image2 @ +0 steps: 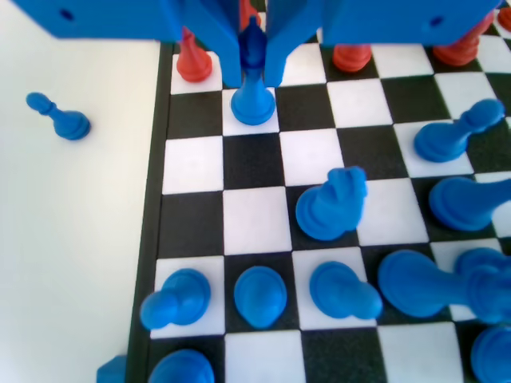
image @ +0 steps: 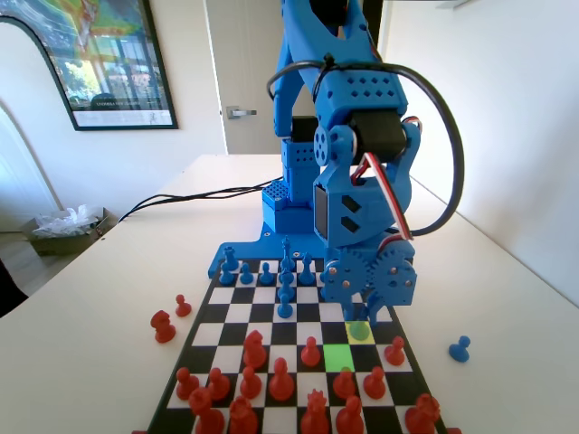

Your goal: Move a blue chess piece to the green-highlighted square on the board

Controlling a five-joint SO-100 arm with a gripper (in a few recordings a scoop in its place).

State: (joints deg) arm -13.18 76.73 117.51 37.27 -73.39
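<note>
The blue chess piece [image: 360, 331] stands on the yellow-tinted square [image: 349, 335] near the board's right edge in the fixed view. My gripper [image: 360, 318] is low over it. In the wrist view the two jaws of my gripper [image2: 253, 54] press on either side of the pawn's ball head, and the pawn [image2: 253, 102] rests with its base on a white square. The green-highlighted square [image: 339, 358] lies one row nearer the camera and diagonally left of the pawn in the fixed view, with nothing on it. The board [image: 231, 312] is checkered black and white.
Red pawns [image: 311, 353] [image: 394, 351] flank the green square, with several more red pieces in front of it. Blue pieces [image: 285, 289] crowd the far rows. A loose blue pawn [image: 460, 348] [image2: 60, 118] lies off the board, and two red pieces [image: 164, 325] stand off its left side.
</note>
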